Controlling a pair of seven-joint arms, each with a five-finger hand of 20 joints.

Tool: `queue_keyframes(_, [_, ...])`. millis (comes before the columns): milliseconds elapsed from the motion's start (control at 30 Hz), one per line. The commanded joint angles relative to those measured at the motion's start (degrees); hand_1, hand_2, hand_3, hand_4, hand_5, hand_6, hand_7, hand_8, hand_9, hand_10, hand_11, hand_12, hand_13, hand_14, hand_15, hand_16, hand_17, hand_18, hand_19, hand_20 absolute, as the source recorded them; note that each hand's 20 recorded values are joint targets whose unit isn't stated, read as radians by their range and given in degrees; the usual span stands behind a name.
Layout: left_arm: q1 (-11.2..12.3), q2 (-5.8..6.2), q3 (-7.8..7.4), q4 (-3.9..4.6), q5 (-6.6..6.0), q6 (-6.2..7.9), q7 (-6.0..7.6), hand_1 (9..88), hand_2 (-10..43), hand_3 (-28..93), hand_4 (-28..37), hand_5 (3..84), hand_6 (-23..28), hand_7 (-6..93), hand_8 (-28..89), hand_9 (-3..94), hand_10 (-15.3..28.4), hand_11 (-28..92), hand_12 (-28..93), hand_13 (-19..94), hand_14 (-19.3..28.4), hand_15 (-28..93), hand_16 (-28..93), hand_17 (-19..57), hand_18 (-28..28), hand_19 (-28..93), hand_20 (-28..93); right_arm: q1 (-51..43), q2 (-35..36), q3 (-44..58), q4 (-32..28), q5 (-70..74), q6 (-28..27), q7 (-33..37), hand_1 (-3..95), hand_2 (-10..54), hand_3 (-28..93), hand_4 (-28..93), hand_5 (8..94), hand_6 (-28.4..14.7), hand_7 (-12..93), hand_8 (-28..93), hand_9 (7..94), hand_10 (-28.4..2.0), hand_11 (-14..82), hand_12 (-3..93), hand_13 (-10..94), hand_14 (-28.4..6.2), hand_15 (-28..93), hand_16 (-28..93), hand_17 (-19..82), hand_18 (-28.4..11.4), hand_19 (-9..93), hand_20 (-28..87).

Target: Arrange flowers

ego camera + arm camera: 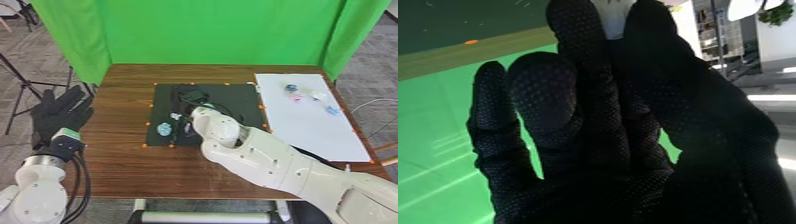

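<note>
"1 robot hand, the right, is hanging over the far part of the dark mat. What is it gripping?"

"Its thumb and fingers are pinching a white piece at their tips. I'm not able to tell whether that is a bloom or a stem."

"And around it?"

"A pale blue flower is lying nearer on the mat, towards its left edge. On the white board to the right, a blue flower, a pink bloom and a light blue bloom are resting. The left robot hand is waiting, fingers spread, beyond the left edge of the brown surface."

"So which step are we seeing?"

"I'm judging it as handling 1 piece of the arrangement, either lifting or placing. The next move is calling for a steady pinch, a settled spot for that piece, then a gentle release without disturbing its neighbours."
</note>
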Motion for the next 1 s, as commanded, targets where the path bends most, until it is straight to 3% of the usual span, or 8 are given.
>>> queue_keyframes(33, [-0.14, -0.03, -0.18, 0.05, 0.25, 0.17, -1.34, 26.5, 12.5, 71, -28.3, 40.8, 8.1, 18.9, -12, 30.7, 13.9, 24, 8, 20, 15.2, 41, -11, -6.9, 12.8, 30, 8, -0.24, -0.15, -0.06, 0.3, -0.23, 2.58, 1.63, 57.1, -9.5, 68, -28, 66.2, 1.5, 55, 13, 85.8, -7.9, 10.2, 38.2, 73, -5.6, 56, 42, 27, -22.4, 70, 38])
queue_keyframes(100, [0.12, -0.08, -0.4, 0.01, 0.29, 0.14, -1.48, 26.5, 12.5, 71, -28.3, 40.7, 8.1, 19.0, -12, 30.7, 14.0, 24, 8, 20, 15.2, 41, -11, -6.9, 12.8, 30, 8, -0.43, -0.05, -0.01, 0.18, -0.26, 2.94, 1.37, 56.8, -9.5, 68, -28, 62.7, 1.0, 57, 10, 84.6, -7.6, 10.8, 38.0, 73, -5.4, 56, 43, 27, -22.3, 70, 37])
queue_keyframes(367, [0.49, -0.14, -0.96, 0.06, 0.46, 0.06, -1.91, 26.9, 11.9, 71, -28.3, 40.7, 8.2, 18.8, -12, 30.7, 13.9, 24, 8, 20, 15.2, 41, -11, -6.9, 12.8, 30, 8, -0.62, 0.39, 0.29, -0.31, -0.55, 1.14, 1.27, 56.4, -9.5, 68, -28, 63.5, -1.2, 37, -1, 83.8, -8.2, 11.4, 37.8, 72, -5.5, 55, 43, 27, -22.5, 70, 37])
queue_keyframes(500, [0.49, -0.2, -1.14, 0.12, 0.76, -0.14, -2.29, 27.2, 11.4, 71, -28.3, 40.6, 8.1, 19.0, -12, 30.7, 13.9, 24, 9, 20, 15.1, 41, -11, -6.9, 12.8, 30, 8, -0.92, 0.37, 0.62, -0.44, -0.68, 1.24, 1.49, 56.6, -9.5, 68, -28, 62.2, -1.8, 25, -15, 84.3, -8.4, 11.0, 37.4, 73, -5.5, 55, 44, 27, -22.6, 70, 36])
queue_keyframes(600, [0.43, -0.13, -1.18, 0.24, 0.77, -0.18, -2.23, 27.6, 10.7, 71, -28.3, 40.6, 8.1, 18.9, -12, 30.7, 13.9, 24, 8, 20, 15.1, 41, -11, -6.9, 12.8, 30, 8, -0.48, 0.49, -0.27, -0.06, -1.02, 3.26, 1.18, 56.4, -9.5, 69, -28, 61.5, -1.8, 24, -15, 84.5, -8.5, 10.8, 37.3, 73, -5.5, 55, 44, 27, -22.7, 70, 36])
queue_keyframes(733, [0.37, -0.25, -1.01, 0.2, 0.78, -0.13, -2.41, 27.8, 10.7, 71, -28.3, 40.6, 8.1, 19.0, -12, 30.7, 13.9, 24, 8, 20, 15.1, 41, -11, -6.9, 12.8, 30, 8, -1.14, 0.7, 1.01, -0.9, -0.43, 1.33, 1.28, 56.8, -9.5, 68, -28, 64.2, -0.8, 28, -8, 85.3, -8.6, 10.7, 37.9, 73, -6.0, 55, 43, 27, -22.6, 70, 36])
queue_keyframes(833, [0.82, -0.34, -0.98, 0.08, 0.37, -0.02, -1.49, 27.6, 11.0, 71, -28.3, 40.7, 8.2, 19.0, -12, 30.7, 13.9, 24, 8, 20, 15.1, 41, -11, -6.9, 12.8, 30, 8, -1.73, 0.98, 3.01, -1.95, -0.25, 0.53, 1.21, 54.3, -9.5, 68, -28, 63.2, -0.8, 26, -15, 84.3, -8.7, 10.4, 37.2, 73, -7.1, 56, 41, 27, -22.9, 70, 36])
queue_keyframes(1000, [2.18, -0.95, -2.01, -0.21, 0.55, -0.97, -1.07, 27.2, 11.6, 71, -28.3, 40.6, 8.2, 18.8, -12, 30.7, 13.9, 24, 8, 20, 15.2, 41, -11, -6.8, 12.8, 30, 8, -3.54, 3.17, 9.73, -6.23, -0.24, -0.62, 0.66, 47.9, -9.5, 74, -28, 62.1, -1.6, 25, -15, 79.3, -10.6, 17.6, 29.6, 71, -8.6, 57, 35, 26, -23.1, 69, 35])
